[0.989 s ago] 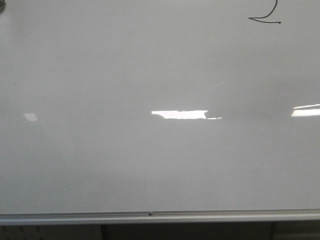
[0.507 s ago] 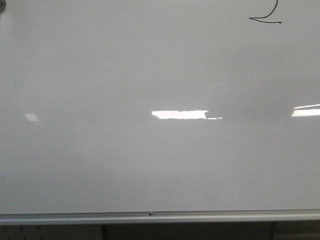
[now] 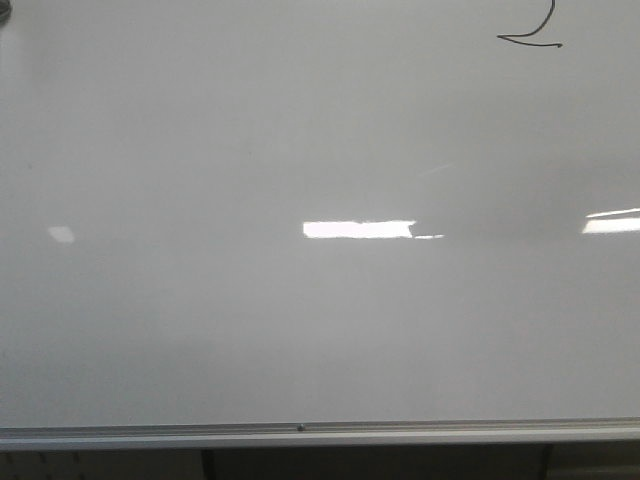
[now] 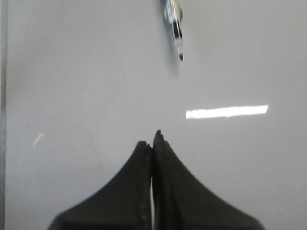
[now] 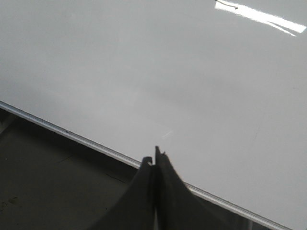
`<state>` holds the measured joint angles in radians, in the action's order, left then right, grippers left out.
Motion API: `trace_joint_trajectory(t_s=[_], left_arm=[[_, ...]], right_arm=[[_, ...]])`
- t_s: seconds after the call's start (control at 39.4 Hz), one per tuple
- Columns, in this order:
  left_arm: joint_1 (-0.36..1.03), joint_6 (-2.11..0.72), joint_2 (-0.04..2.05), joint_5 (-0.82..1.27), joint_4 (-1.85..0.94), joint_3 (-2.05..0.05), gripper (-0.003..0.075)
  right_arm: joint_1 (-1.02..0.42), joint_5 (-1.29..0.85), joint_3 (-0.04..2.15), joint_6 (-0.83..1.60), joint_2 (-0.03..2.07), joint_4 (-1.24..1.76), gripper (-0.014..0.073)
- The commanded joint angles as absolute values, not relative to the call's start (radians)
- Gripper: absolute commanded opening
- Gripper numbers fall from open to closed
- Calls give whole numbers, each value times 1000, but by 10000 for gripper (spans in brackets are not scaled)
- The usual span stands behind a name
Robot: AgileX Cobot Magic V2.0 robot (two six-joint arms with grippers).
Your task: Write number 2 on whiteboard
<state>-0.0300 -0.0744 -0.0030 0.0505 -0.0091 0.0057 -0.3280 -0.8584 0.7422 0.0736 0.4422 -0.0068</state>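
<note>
The whiteboard [image 3: 200,320] fills the front view, glossy white-grey. The number 2 [image 3: 530,38] is a thin black stroke at the top right, its upper curve cut off by the frame's edge. Neither gripper shows in the front view. In the left wrist view my left gripper [image 4: 152,139] is shut and empty, its black fingers [image 4: 168,172] pressed together over bare whiteboard [image 4: 86,96]. In the right wrist view my right gripper [image 5: 154,160] is shut too, with nothing in it, over the board's silver edge rail [image 5: 86,142].
A slim silvery object with a dark tip [image 4: 175,28], like a marker, lies on the board beyond the left gripper. The rail [image 3: 300,432] runs along the board's near edge, with a dark surface [image 5: 48,187] past it. Bright glare patches [image 3: 358,229] lie mid-board.
</note>
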Motion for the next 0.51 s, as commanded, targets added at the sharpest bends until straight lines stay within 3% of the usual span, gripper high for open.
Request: trace_joint_trajectory(t_s=[0.0,0.48], left_arm=[[-32,-62,-24,-70,-10,27,-20],[-32,-62,-24,-67,-10,27,-20]], right_arm=[[-320,-790,766,75,448,-19,-69],[-320,-798,766,75,448,-19,-69]])
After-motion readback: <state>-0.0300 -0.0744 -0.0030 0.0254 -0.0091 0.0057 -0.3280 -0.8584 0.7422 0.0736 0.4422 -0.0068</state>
